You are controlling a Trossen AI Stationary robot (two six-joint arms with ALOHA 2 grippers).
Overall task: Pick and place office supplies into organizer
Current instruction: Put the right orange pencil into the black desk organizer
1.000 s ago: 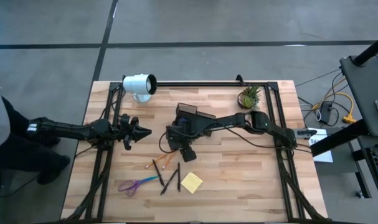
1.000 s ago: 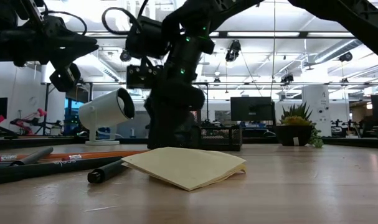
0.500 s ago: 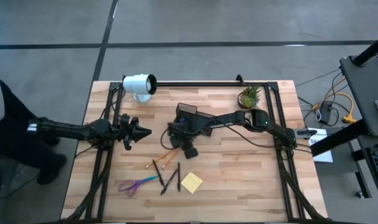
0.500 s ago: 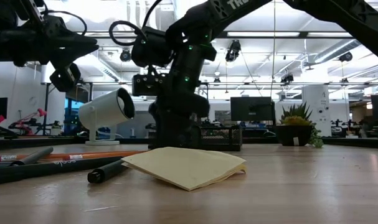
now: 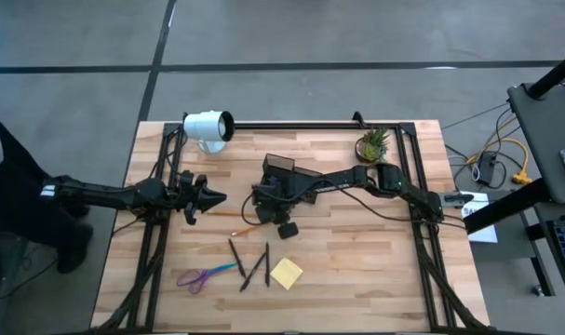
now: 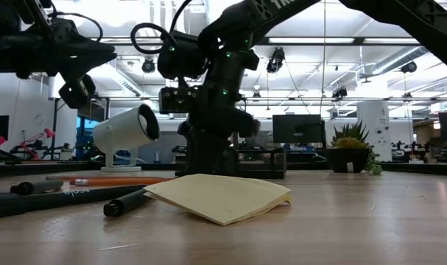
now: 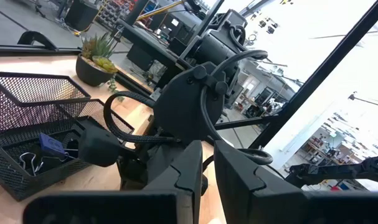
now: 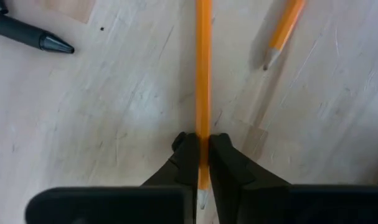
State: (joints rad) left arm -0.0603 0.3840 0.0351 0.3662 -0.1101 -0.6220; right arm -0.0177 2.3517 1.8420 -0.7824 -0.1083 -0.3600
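Observation:
My right gripper (image 5: 262, 216) points down at the table's middle, just near of the black mesh organizer (image 5: 291, 173), and is shut on a thin orange pencil (image 8: 203, 74). A second orange pencil (image 8: 286, 30) and a black pen (image 8: 28, 35) lie flat on the wood close by. Nearer the front edge lie black pens (image 5: 235, 256), purple-and-blue scissors (image 5: 205, 275) and a yellow sticky pad (image 5: 286, 272). My left gripper (image 5: 219, 197) hovers shut at the left, pointing level toward the right arm. A blue clip (image 7: 51, 146) lies inside the organizer. My right gripper pinches the orange pencil's shaft (image 8: 203, 140) between its two fingers, close to one end. The fingers come from above, pointing steeply down, one on each side of the shaft. The pencil runs level along the wood toward the table's left; I cannot tell whether it is lifted.
A white cylindrical lamp (image 5: 208, 127) stands at the far left and a small potted plant (image 5: 372, 144) at the far right. Black frame rails (image 5: 152, 233) run along both sides of the table. Bare wood lies to the right of the sticky pad.
My right gripper has shut and taken hold of the orange pencil. That pencil lay slanted toward the near left; it has swung about and now points toward the table's left.

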